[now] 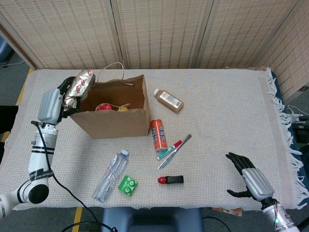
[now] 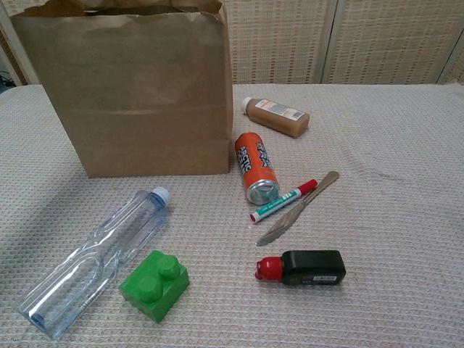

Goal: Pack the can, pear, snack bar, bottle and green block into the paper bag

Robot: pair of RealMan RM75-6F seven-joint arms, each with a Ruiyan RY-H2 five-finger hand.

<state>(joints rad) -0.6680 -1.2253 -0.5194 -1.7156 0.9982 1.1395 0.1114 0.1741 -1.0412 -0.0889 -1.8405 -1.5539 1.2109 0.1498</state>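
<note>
My left hand (image 1: pixel 54 102) holds the foil-wrapped snack bar (image 1: pixel 78 85) at the upper left corner of the brown paper bag (image 1: pixel 112 120), just above its rim. Inside the bag a red can top (image 1: pixel 103 107) and a yellow pear (image 1: pixel 123 108) show. On the cloth lie a clear plastic bottle (image 1: pixel 110 175) (image 2: pixel 96 257) and a green block (image 1: pixel 128 185) (image 2: pixel 154 284) in front of the bag. My right hand (image 1: pixel 250 178) hovers open near the front right edge, holding nothing. Neither hand shows in the chest view.
To the right of the bag lie an orange can (image 1: pixel 158 134) (image 2: pixel 255 167), a brown bottle (image 1: pixel 168 100) (image 2: pixel 275 116), a red-capped marker (image 1: pixel 169 150), a knife (image 1: pixel 174 152) and a black-and-red object (image 1: pixel 171 180) (image 2: pixel 301 267). The tablecloth's fringe (image 1: pixel 284 140) hangs on the right.
</note>
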